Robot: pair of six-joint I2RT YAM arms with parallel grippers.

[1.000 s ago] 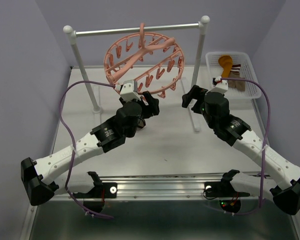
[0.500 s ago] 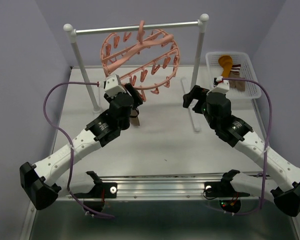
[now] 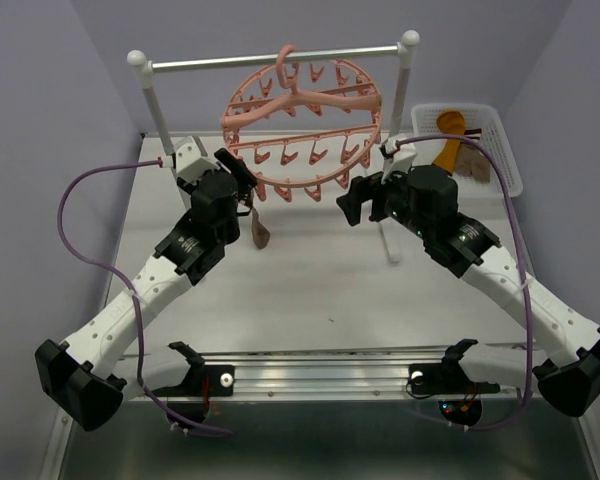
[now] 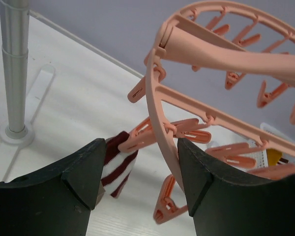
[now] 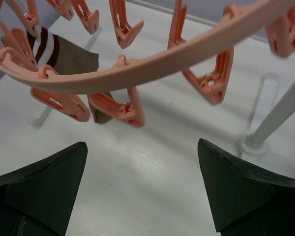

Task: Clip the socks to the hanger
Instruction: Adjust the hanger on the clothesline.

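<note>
The salmon-pink hanger [image 3: 305, 120] hangs by its hook from the rail. A brown sock [image 3: 261, 233] with a dark-and-white striped cuff dangles from a clip at the hanger's left edge. My left gripper [image 3: 238, 178] is open right at that clip. In the left wrist view [image 4: 142, 182] the hanger rim [image 4: 160, 123] passes between the jaws beside the right finger, and the sock's cuff [image 4: 115, 167] lies against the left finger. My right gripper [image 3: 365, 198] is open and empty below the hanger's right front. Its view shows the rim [image 5: 152, 64] and the clipped sock [image 5: 69, 56].
A white basket [image 3: 505, 160] at the back right holds a mustard-orange sock [image 3: 450, 125] and a brown one [image 3: 472, 160]. The metal rail [image 3: 270, 58] rests on white posts [image 3: 170, 140], [image 3: 395, 150] with feet on the table.
My left gripper has moved left and back to the hanger's left edge. The hanger has swung from tilted to nearly level. My right gripper has moved left, under the hanger.
</note>
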